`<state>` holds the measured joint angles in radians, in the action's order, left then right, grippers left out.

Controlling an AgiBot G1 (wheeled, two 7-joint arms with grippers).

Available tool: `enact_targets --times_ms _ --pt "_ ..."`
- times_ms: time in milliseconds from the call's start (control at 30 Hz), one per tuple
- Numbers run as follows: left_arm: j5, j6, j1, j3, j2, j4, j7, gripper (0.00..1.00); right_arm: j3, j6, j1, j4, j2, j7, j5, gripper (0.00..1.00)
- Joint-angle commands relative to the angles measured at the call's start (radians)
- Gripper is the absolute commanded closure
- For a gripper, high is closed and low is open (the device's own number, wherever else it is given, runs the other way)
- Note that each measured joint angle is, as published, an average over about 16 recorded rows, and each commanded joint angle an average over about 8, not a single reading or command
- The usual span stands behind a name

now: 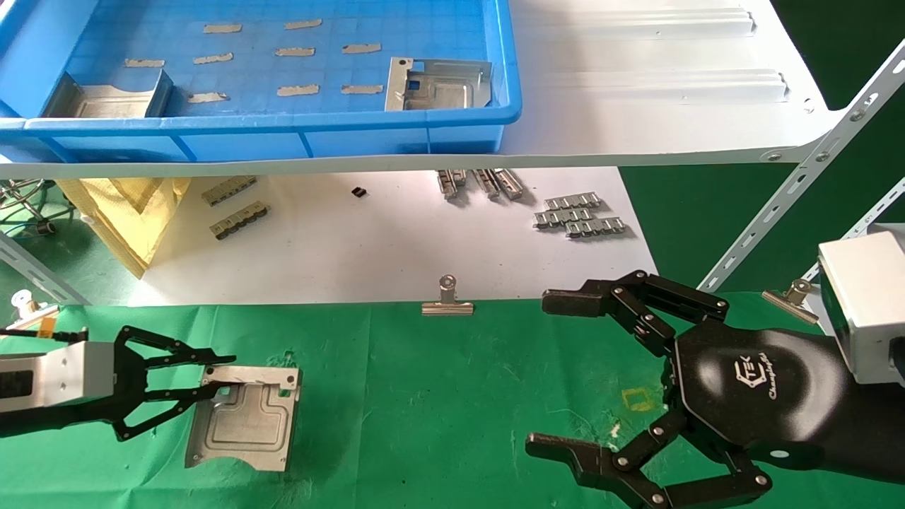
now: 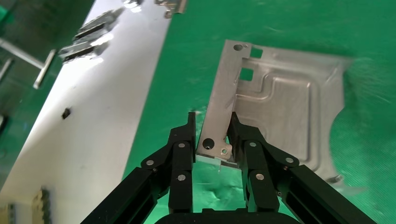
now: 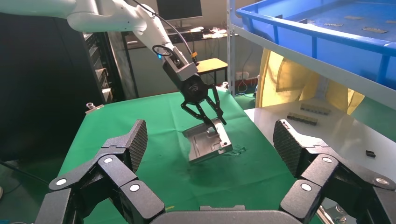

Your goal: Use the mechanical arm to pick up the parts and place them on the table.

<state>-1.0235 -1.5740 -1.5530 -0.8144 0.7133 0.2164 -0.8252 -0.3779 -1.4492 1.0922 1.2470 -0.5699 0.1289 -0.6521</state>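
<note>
Jaws of the left mechanical arm [image 1: 212, 375] were closed on the bent-up rim of one of the parts [image 1: 244, 418], which lay low over the green desk [image 1: 424, 410] in the head view, its far end seemingly touching the cloth. Two more plates, one [image 1: 438, 85] at the near right corner and another [image 1: 109, 95] at the left, waited in the blue tray [image 1: 283, 127] on the shelf, so the job looked roughly a third done, with release of this plate the step in hand. The right arm's jaws [image 1: 558, 375] hung spread wide and empty over the desk's right side.

From the left wrist, the fingertips [image 2: 233, 128] pinched the plate's raised edge near a corner hole, one on each face.

From the right wrist, the plate [image 3: 208, 142] sat tilted, its lower edge on the cloth, held from above by the left arm [image 3: 198, 100].
</note>
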Motion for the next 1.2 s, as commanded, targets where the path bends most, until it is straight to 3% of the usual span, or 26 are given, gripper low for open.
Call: enact_targets --times_ms 33,333,767,1200 --pt "0.003 0.003 0.004 -0.002 0.005 -0.016 -0.003 0.0 0.0 0.0 0.0 0.0 0.0 0.0 0.0 0.0" --pt "0.043 -0.02 0.016 -0.011 -0.007 -0.013 0.097 0.0 0.0 0.0 0.0 0.0 0.0 0.0 0.0 0.0" --pt "0.276 -0.017 0.075 0.038 -0.052 0.041 0.377 0.0 0.0 0.0 0.0 0.0 0.0 0.0 0.0 0.0" --pt "0.284 -0.015 0.086 0.048 -0.053 0.053 0.39 0.0 0.0 0.0 0.0 0.0 0.0 0.0 0.0 0.0"
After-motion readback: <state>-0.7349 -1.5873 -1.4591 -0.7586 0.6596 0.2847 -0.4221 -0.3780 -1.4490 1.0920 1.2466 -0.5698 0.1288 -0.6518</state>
